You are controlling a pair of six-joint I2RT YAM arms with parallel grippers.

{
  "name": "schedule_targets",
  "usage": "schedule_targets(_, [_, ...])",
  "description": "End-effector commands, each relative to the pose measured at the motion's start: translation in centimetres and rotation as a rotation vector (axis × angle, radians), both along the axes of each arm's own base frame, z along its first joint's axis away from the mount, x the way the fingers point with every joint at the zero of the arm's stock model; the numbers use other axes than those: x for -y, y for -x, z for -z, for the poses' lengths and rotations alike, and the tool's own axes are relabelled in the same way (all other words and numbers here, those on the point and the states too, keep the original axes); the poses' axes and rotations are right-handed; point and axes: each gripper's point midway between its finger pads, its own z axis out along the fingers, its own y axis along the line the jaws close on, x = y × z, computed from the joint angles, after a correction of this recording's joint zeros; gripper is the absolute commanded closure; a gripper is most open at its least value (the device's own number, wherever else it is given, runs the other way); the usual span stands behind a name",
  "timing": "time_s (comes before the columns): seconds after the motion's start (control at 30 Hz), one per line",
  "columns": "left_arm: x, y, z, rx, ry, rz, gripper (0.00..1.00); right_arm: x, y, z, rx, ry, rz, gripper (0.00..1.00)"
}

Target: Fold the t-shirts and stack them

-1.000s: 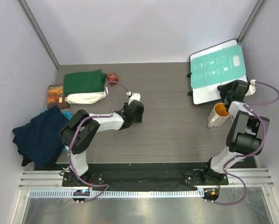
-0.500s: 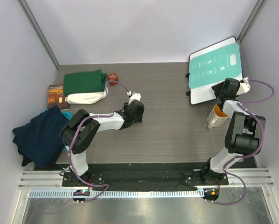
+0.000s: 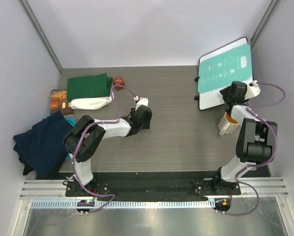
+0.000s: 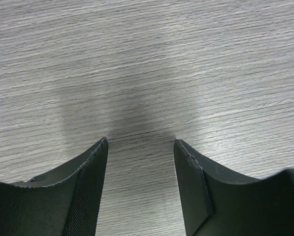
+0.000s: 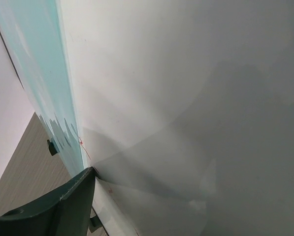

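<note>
Left gripper (image 4: 141, 142): jaws apart, empty, over the grey wood-grain table (image 3: 176, 142). Crumpled navy blue cloth t-shirt (image 3: 41, 142) lies well to its left, at the table's left edge; this gripper is the nearer of the 2. Right gripper (image 3: 235, 93): far right, jaws apart.

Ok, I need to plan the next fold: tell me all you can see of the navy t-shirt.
The navy t-shirt is soft dark-blue cloth, unfolded, crumpled in a loose heap at the table's left edge and spilling over it. Its far end reaches toward the book. Nothing holds it.
</note>
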Motion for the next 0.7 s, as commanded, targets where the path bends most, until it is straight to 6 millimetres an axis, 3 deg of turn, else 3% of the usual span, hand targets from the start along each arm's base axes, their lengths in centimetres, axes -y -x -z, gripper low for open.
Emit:
schedule_targets(0.0, [-1.1, 2.5, 3.5, -0.135, -0.058, 0.022, 0.43, -32.1, 5.2, 4.0, 0.033, -0.210, -1.325, 0.99])
schedule_targets(0.17, [-1.2, 2.5, 3.6, -0.139, -0.063, 0.021, 0.43, -33.8, 7.0, 4.1, 0.035, -0.229, -1.368, 0.99])
schedule_targets(0.33, [-1.2, 2.6, 3.5, -0.140, -0.062, 0.018, 0.44, -34.2, 8.4, 4.6, 0.033, -0.249, -1.373, 0.99])
schedule_targets(0.67, [-1.3, 2.6, 3.5, -0.138, -0.063, 0.015, 0.44, -34.0, 8.2, 5.2, 0.021, -0.240, -1.360, 0.99])
